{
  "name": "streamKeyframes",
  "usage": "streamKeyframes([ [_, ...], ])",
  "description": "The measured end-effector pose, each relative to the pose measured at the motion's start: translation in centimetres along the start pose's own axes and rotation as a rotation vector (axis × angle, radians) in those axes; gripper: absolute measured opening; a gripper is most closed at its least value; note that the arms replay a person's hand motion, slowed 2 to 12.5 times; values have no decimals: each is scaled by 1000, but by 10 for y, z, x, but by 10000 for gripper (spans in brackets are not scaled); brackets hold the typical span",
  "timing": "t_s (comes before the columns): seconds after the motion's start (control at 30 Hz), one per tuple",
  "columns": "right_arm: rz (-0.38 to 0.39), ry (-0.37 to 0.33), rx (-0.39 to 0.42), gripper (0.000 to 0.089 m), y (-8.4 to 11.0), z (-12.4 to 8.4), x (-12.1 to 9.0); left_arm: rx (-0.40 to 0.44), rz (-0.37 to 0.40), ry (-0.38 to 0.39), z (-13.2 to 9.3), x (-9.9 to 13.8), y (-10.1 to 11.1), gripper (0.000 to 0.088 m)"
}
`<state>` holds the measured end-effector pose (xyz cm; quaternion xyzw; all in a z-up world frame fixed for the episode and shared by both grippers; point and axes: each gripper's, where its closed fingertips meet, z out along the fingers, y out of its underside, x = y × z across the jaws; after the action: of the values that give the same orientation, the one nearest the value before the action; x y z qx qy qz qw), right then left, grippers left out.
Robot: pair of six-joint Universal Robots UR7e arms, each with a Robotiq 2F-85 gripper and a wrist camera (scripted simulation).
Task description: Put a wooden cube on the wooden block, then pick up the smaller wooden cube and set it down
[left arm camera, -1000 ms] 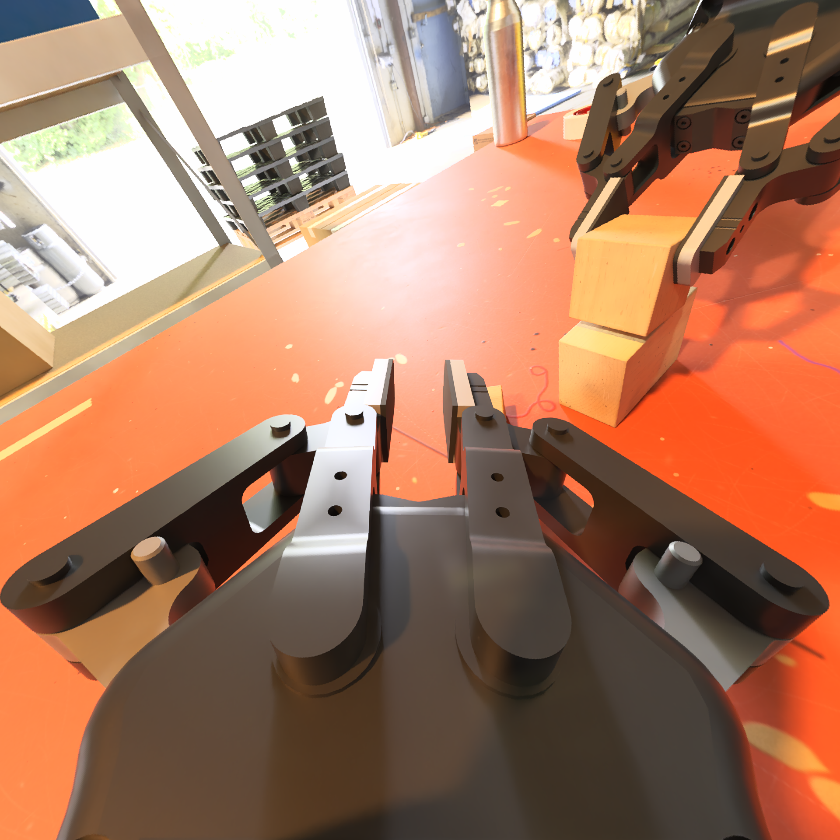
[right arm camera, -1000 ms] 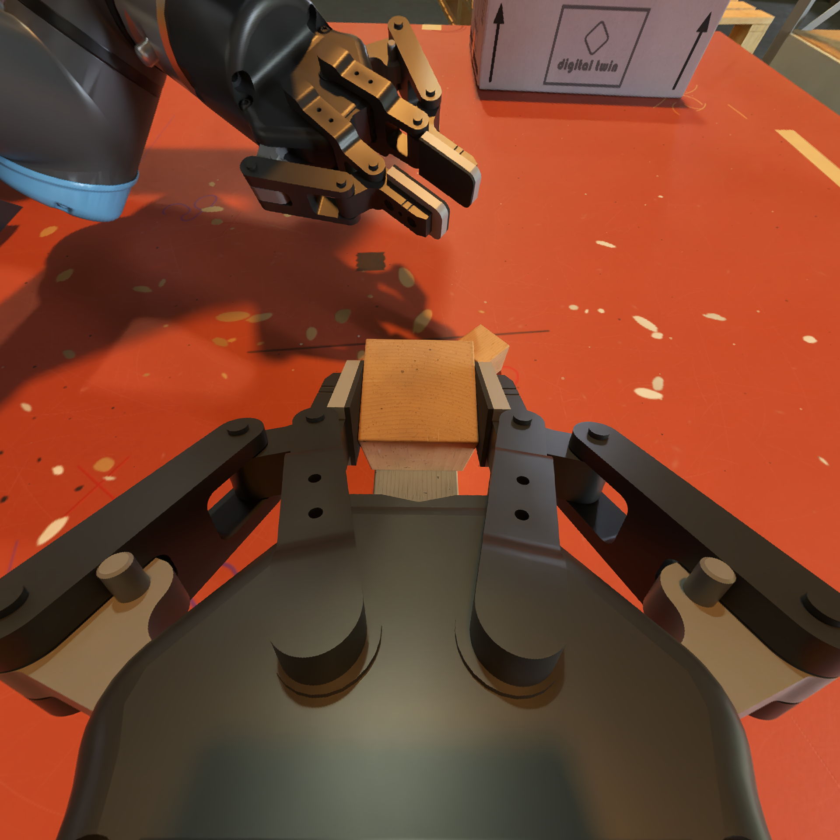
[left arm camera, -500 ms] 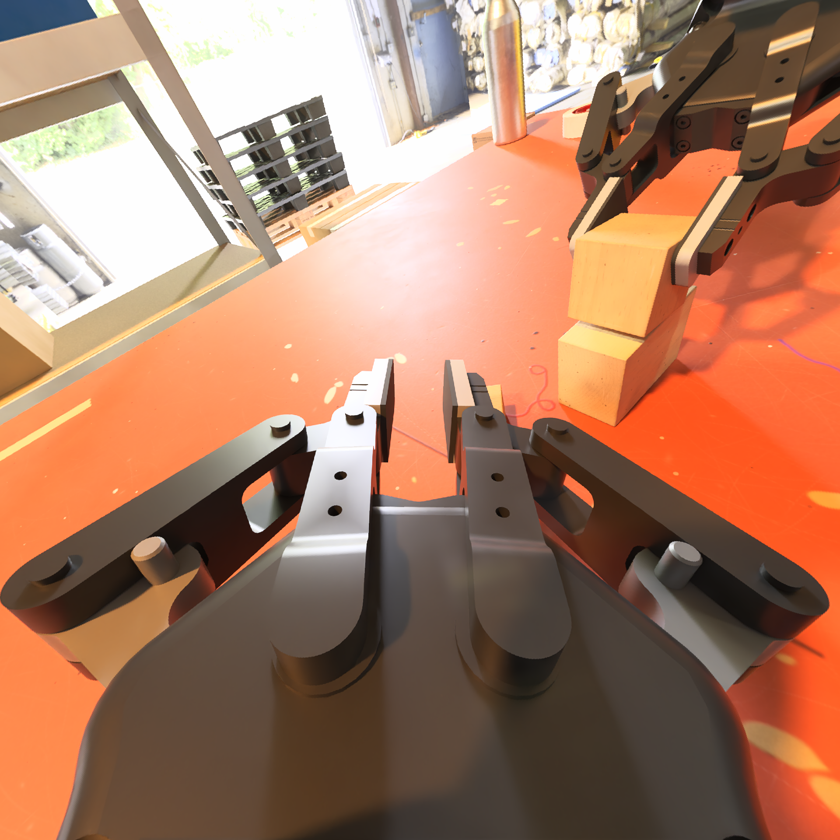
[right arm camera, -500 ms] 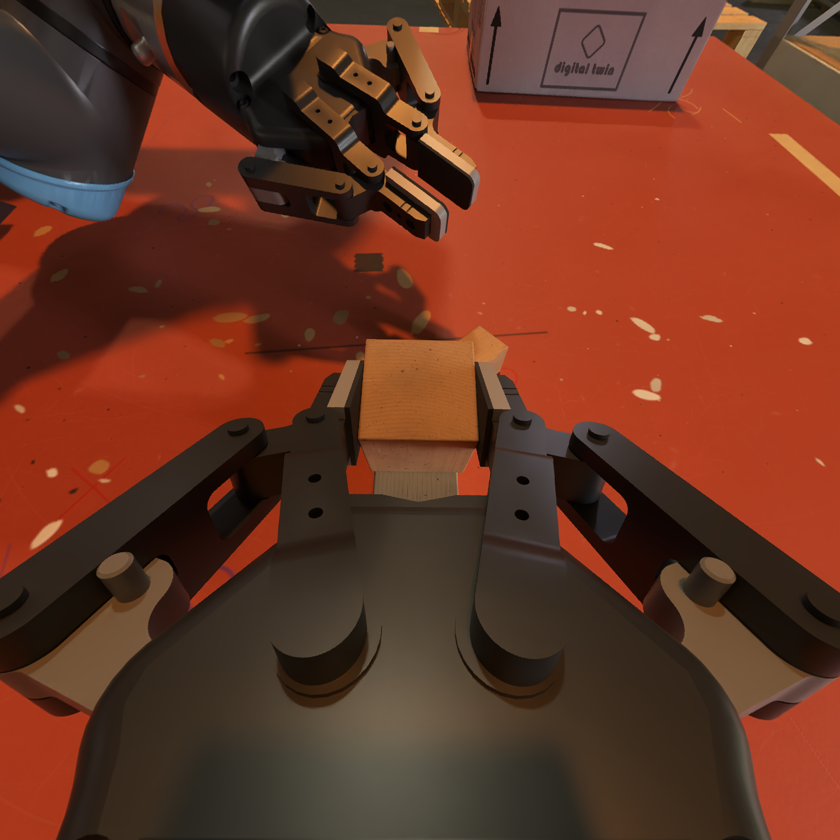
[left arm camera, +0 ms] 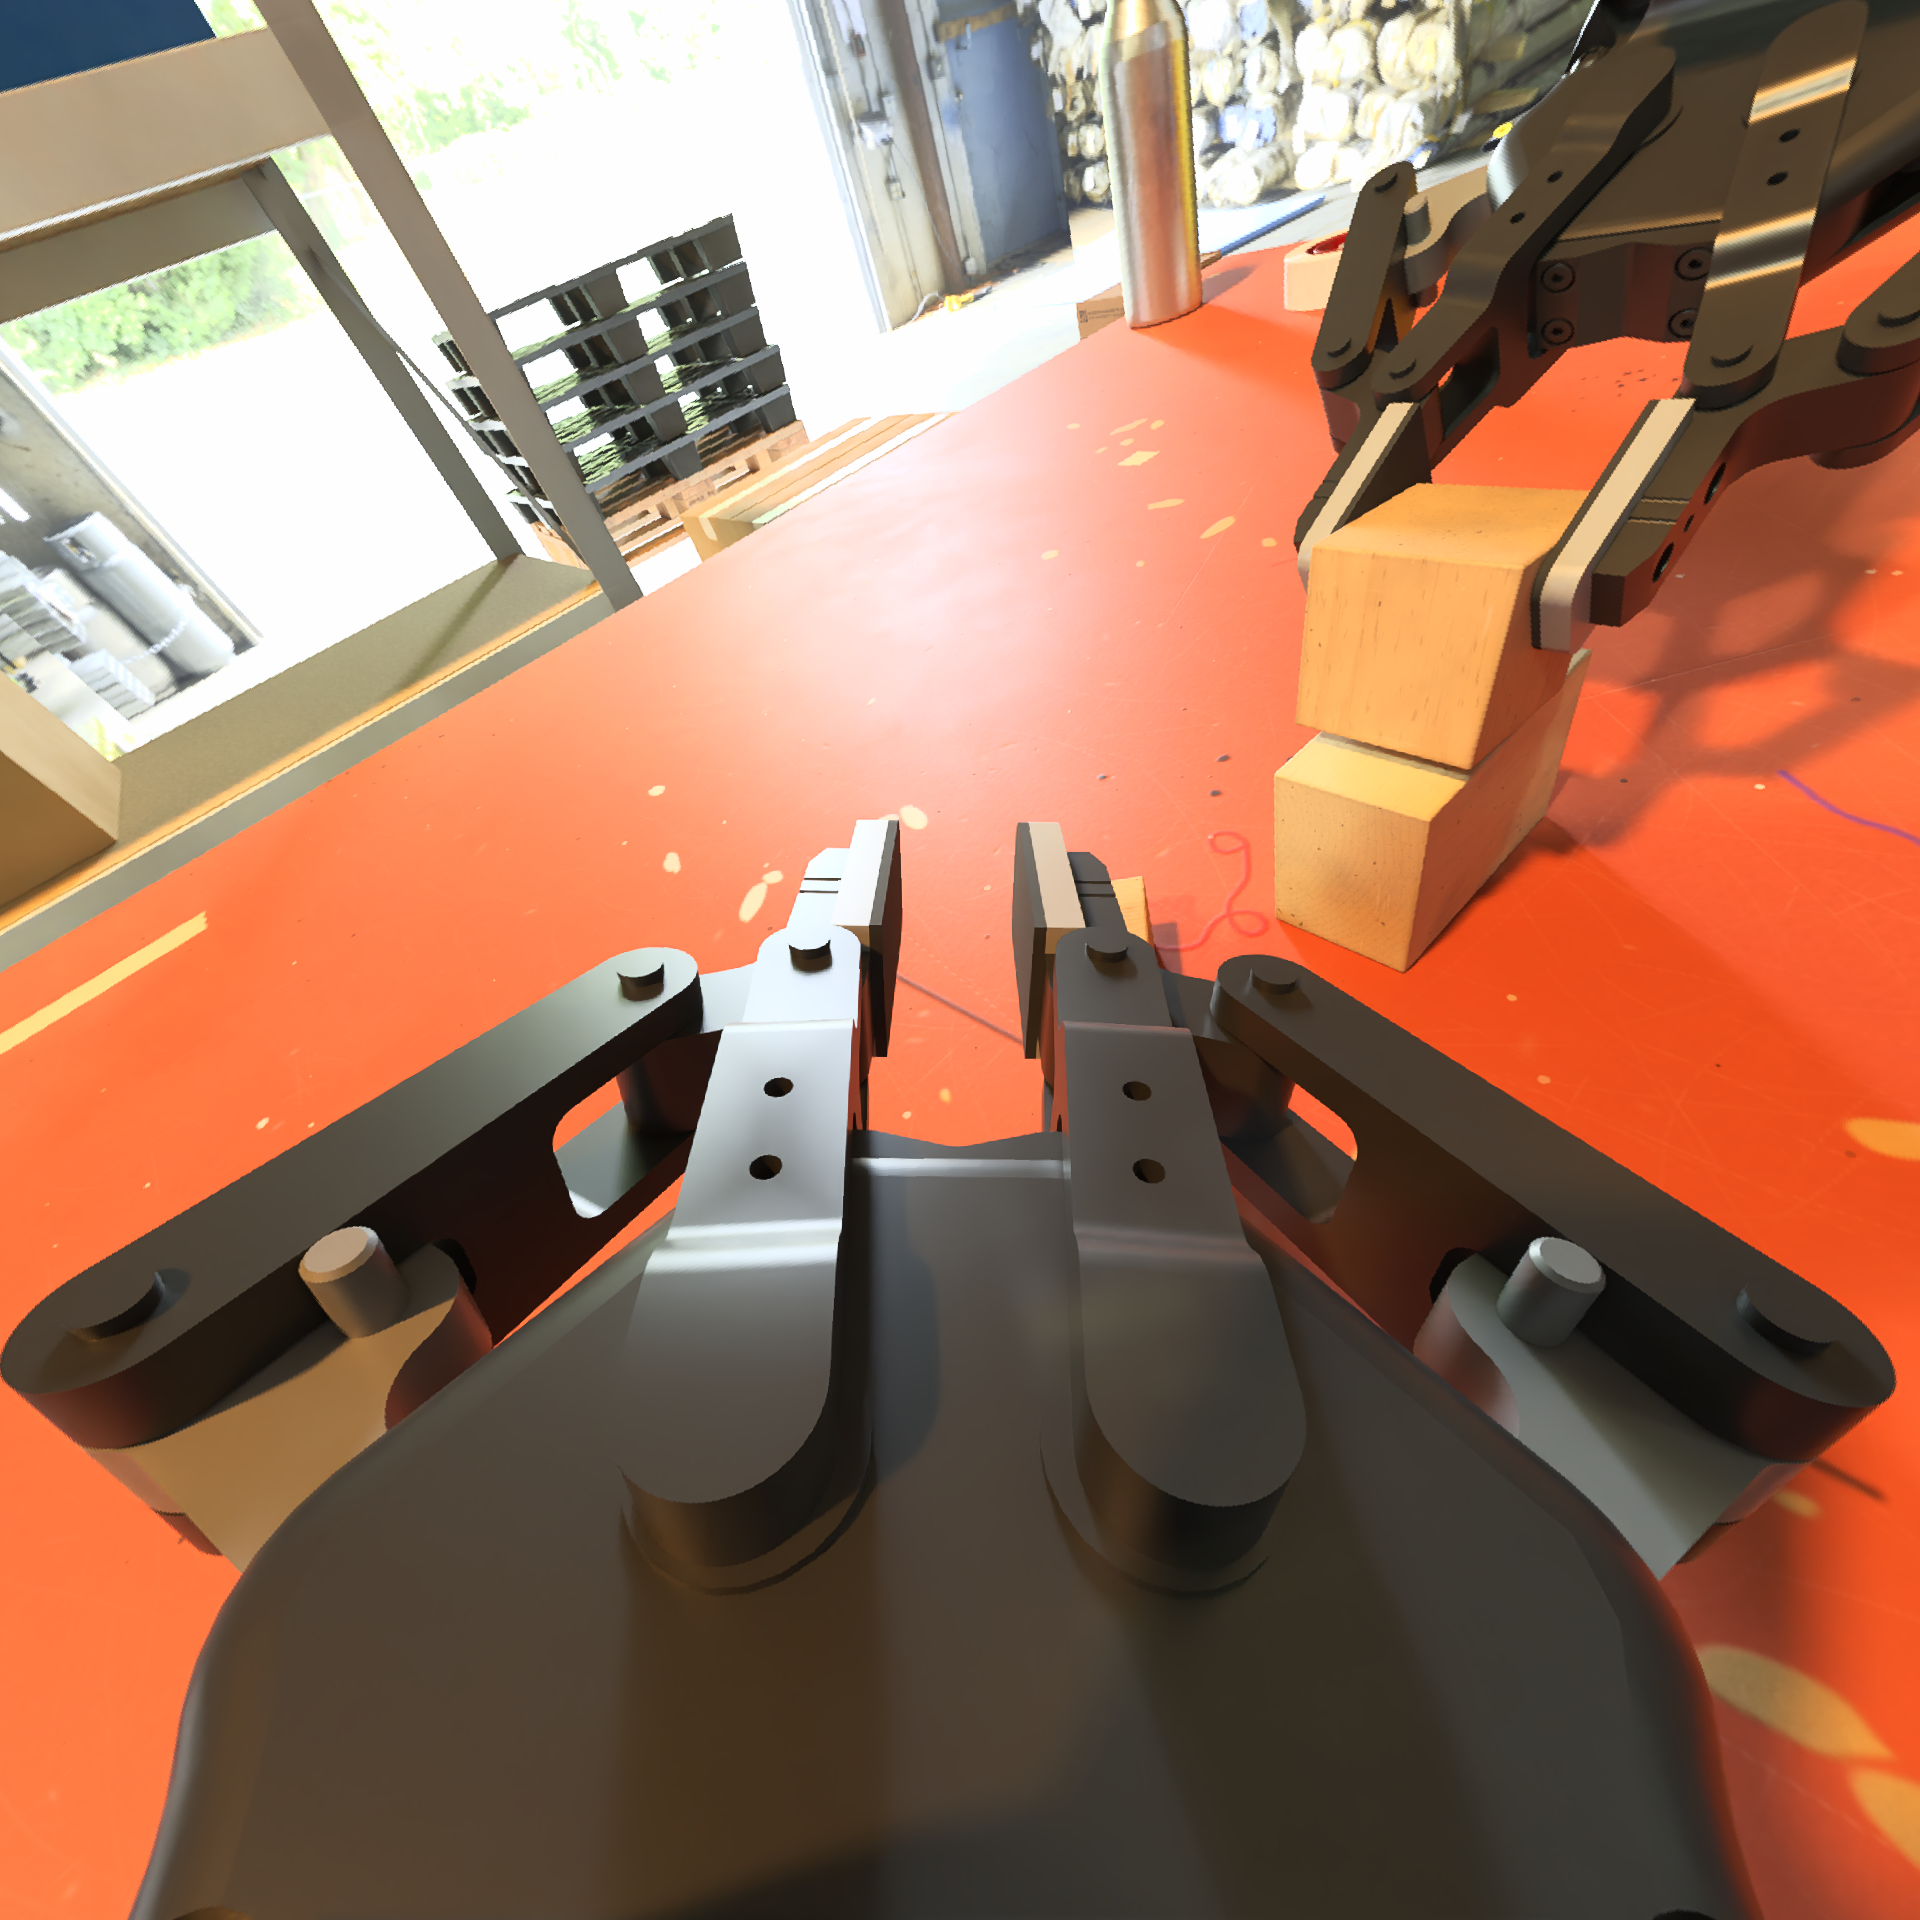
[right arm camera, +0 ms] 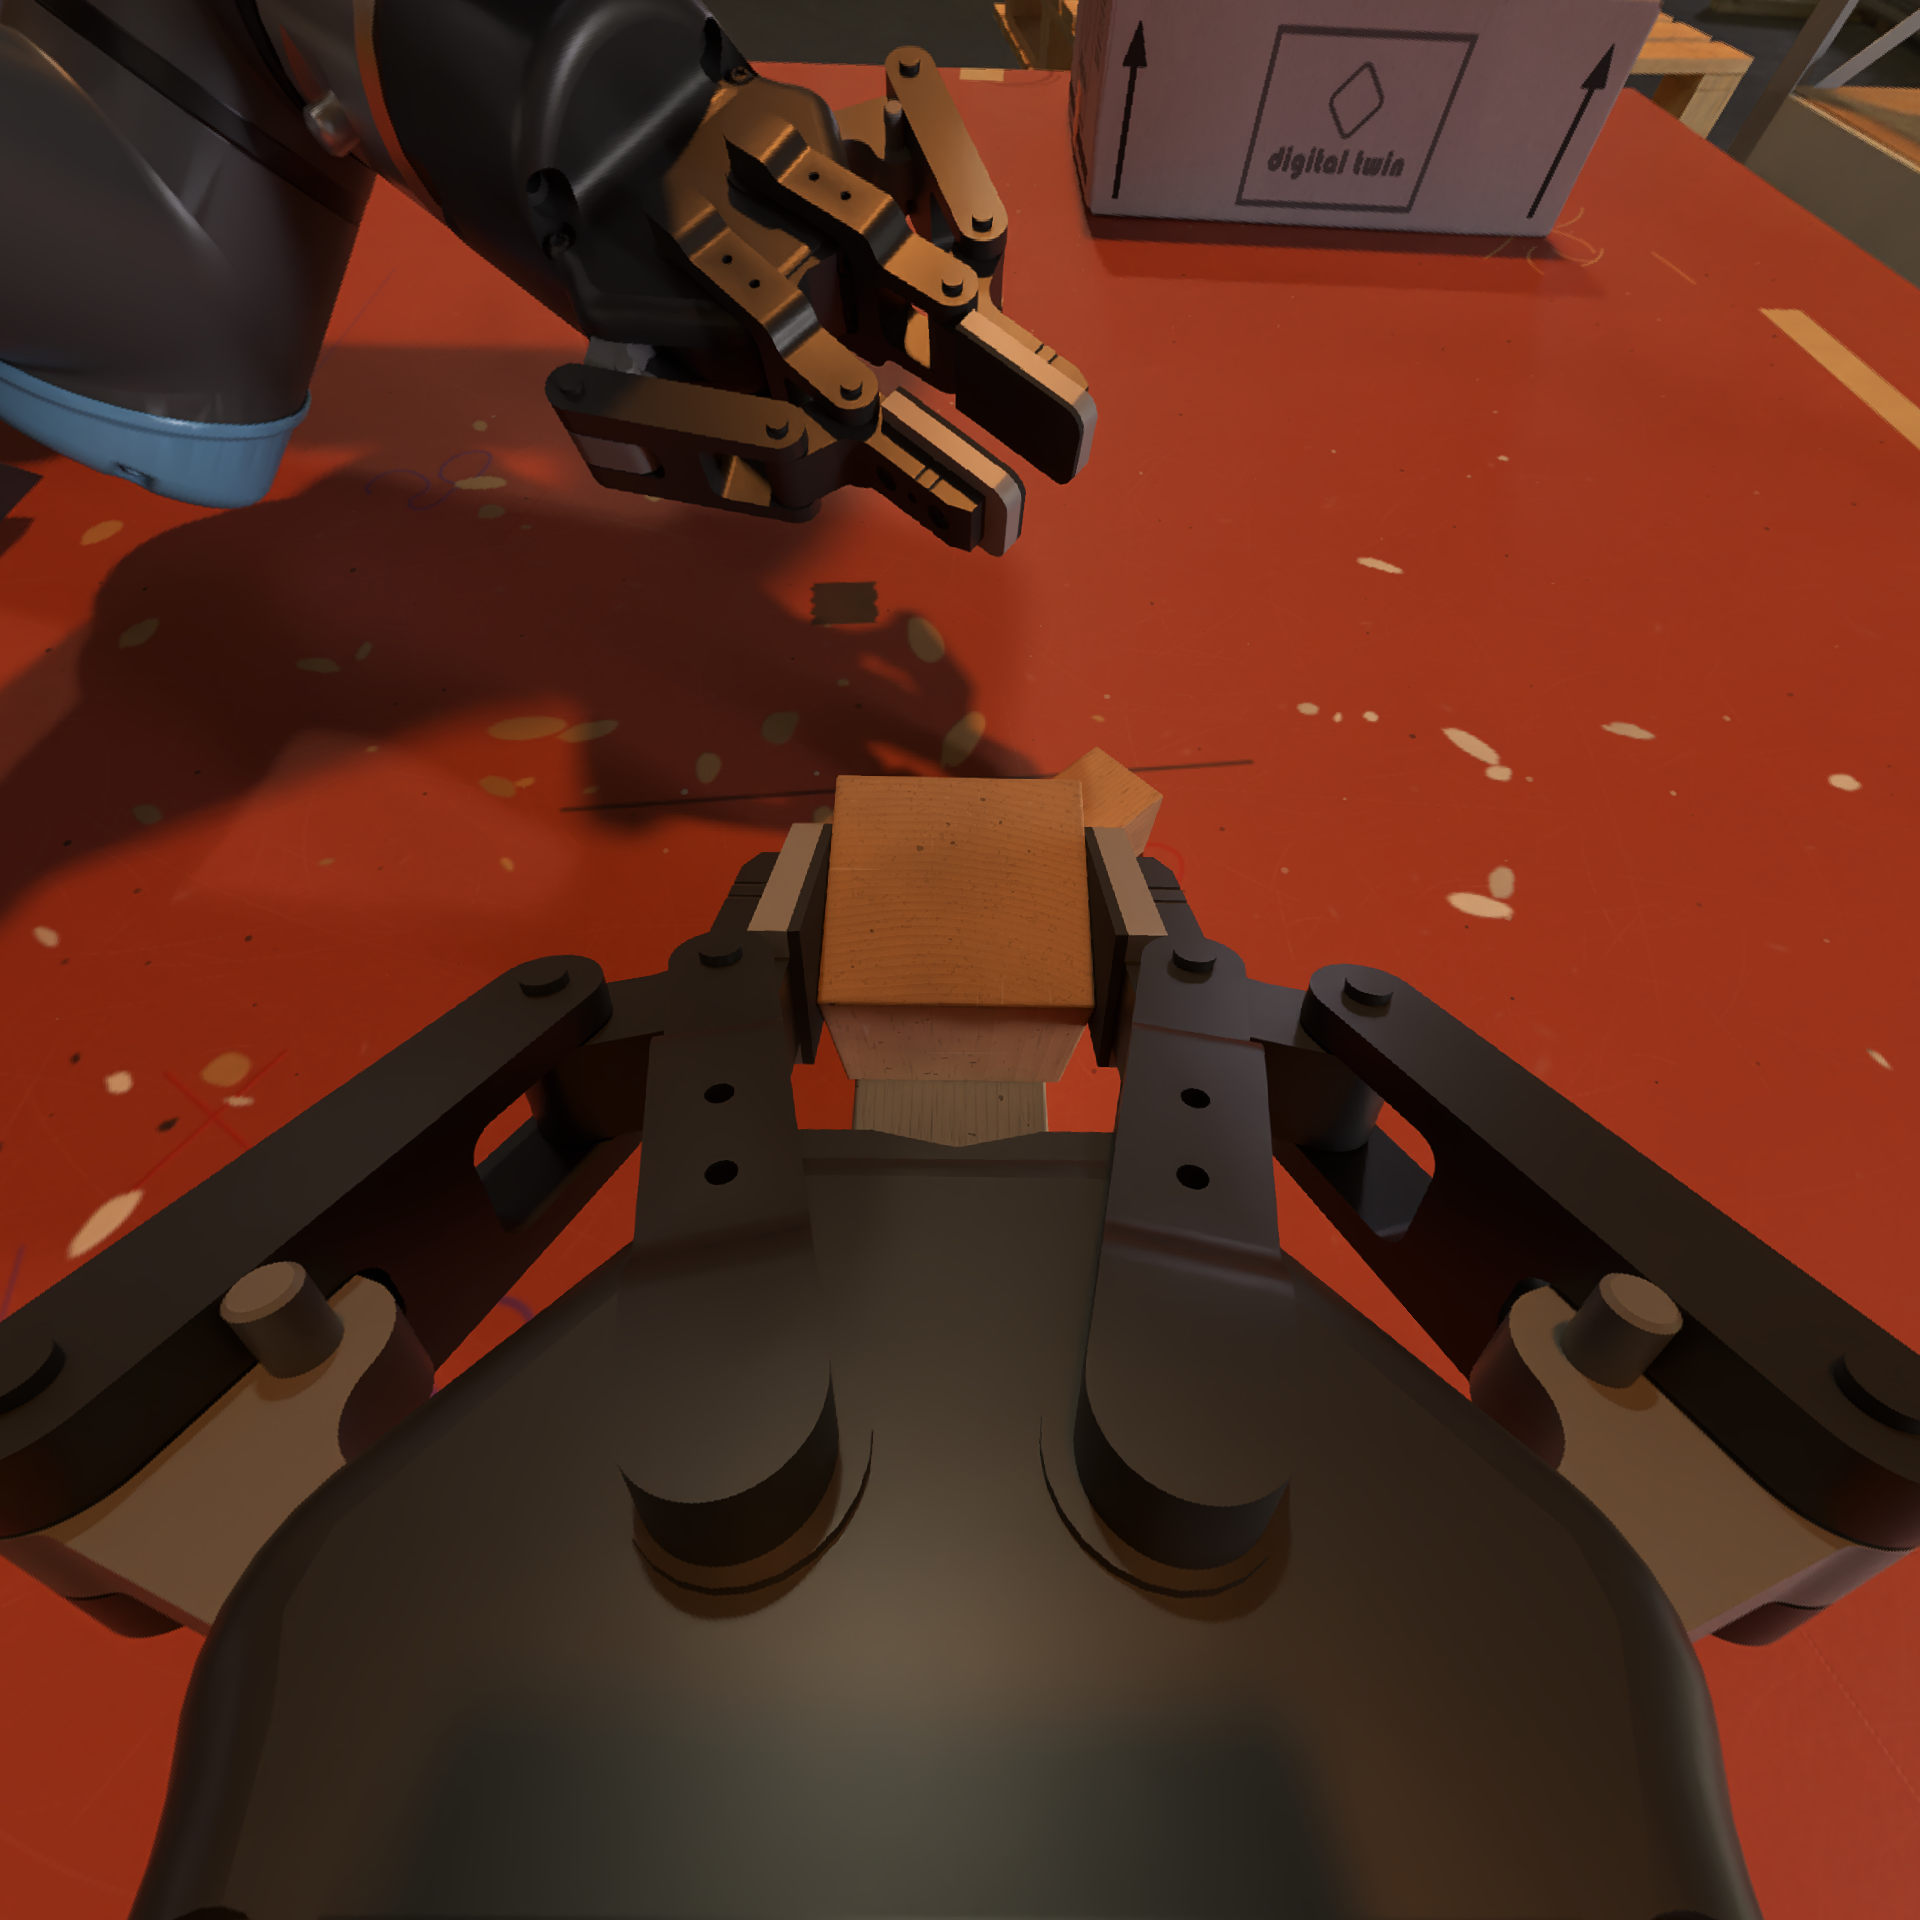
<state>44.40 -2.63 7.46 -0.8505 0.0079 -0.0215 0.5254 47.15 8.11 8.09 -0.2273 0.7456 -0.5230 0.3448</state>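
Note:
A wooden cube (right arm camera: 956, 894) rests slightly tilted on the paler wooden block (right arm camera: 951, 1107); the cube (left arm camera: 1423, 613) and the block (left arm camera: 1392, 852) also show in the left wrist view. My right gripper (right arm camera: 954, 842) is shut on the cube, one pad on each side; it also shows in the left wrist view (left arm camera: 1455, 561). The smaller wooden cube (right arm camera: 1117, 800) lies on the table just beyond the stack, partly hidden behind my left gripper's finger in the left wrist view (left arm camera: 1130, 902). My left gripper (left arm camera: 956, 842) hovers low, open a little and empty, a short way from the small cube.
The orange table (left arm camera: 935, 623) has an edge at the left, with a shelf frame and pallets beyond. A metal bottle (left arm camera: 1148, 156) stands at its far side. A cardboard box (right arm camera: 1351, 114) stands at the far edge in the right wrist view.
Hardly anything. The right wrist view has shifted very slightly. The cube stays in the right gripper on the block, and the left gripper has not moved.

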Motion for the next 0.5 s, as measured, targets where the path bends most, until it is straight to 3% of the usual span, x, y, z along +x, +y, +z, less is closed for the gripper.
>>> streamKeyframes([
  [0.5, 2, -3, 3, 402, 0, 0, 0, 1, 0, 1, 0, 0, 0, 196],
])
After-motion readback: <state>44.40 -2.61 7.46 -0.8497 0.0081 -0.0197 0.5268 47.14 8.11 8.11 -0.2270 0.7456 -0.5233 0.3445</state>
